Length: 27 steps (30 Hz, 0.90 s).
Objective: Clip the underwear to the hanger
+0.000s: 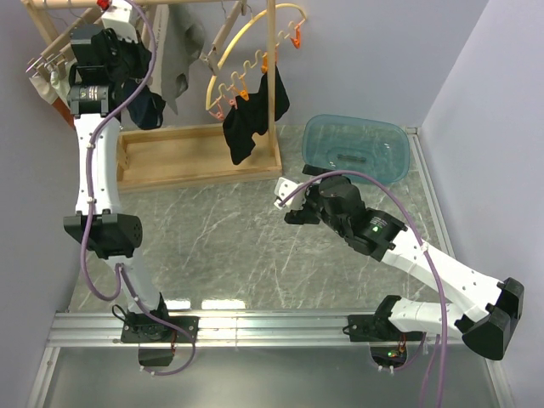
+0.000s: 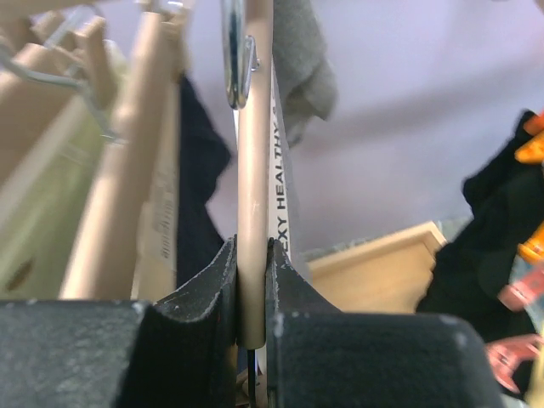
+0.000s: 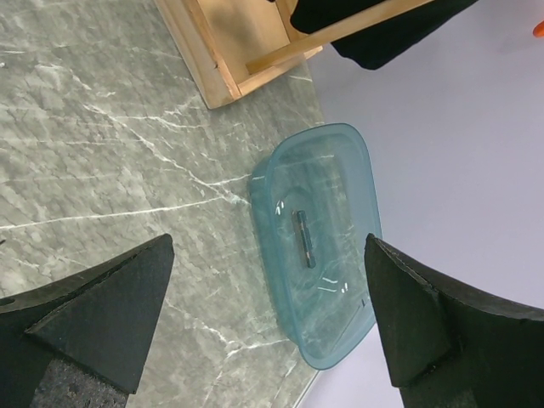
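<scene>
My left gripper (image 1: 136,42) is raised to the clothes rack at the far left. In the left wrist view it (image 2: 253,246) is shut on the light wooden bar of the hanger (image 2: 253,187), which runs away from the camera to a metal clip (image 2: 234,51). The grey-beige underwear (image 2: 302,59) hangs just right of the bar, with a white lettered waistband (image 2: 280,170) against it. In the top view the underwear (image 1: 181,51) hangs beside the gripper, and the hanger bar is hidden. My right gripper (image 1: 286,204) is open and empty high over the table (image 3: 269,242).
A yellow curved hanger (image 1: 255,34) with orange clips carries black briefs (image 1: 251,119). The wooden rack base (image 1: 195,153) stands behind it. A blue plastic tub (image 1: 357,149) sits at the back right. Pale green fabric (image 2: 34,212) and other wooden hangers (image 2: 127,170) crowd the left.
</scene>
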Tool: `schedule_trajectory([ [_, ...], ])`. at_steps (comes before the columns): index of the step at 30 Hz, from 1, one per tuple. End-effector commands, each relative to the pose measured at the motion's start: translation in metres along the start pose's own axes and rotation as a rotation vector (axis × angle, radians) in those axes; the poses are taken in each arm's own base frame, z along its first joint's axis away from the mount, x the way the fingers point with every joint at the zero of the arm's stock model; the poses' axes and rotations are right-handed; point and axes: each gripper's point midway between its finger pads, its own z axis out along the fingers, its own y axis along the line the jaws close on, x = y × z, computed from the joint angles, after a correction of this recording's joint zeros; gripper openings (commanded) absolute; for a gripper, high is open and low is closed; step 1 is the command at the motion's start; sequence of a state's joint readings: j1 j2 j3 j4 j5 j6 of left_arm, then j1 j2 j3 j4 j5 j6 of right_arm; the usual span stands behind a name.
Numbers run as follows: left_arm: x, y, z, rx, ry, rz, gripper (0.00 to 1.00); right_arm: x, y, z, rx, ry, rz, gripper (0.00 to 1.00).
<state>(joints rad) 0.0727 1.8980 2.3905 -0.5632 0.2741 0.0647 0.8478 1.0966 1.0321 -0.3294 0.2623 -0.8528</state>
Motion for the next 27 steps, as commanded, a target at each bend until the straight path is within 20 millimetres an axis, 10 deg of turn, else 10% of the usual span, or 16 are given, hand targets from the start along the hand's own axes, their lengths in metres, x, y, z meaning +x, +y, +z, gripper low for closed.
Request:
schedule_trajectory([
  [1,-0.055,0.009,-0.007,-0.006,-0.179,0.018,0.00,-0.008,-0.014,-0.004,0.029,-0.023,0.032,1.00],
  [27,0.000,0.009,0.047,0.075,-0.105,-0.023,0.00,0.000,-0.011,0.003,0.014,0.009,0.032,1.00],
])
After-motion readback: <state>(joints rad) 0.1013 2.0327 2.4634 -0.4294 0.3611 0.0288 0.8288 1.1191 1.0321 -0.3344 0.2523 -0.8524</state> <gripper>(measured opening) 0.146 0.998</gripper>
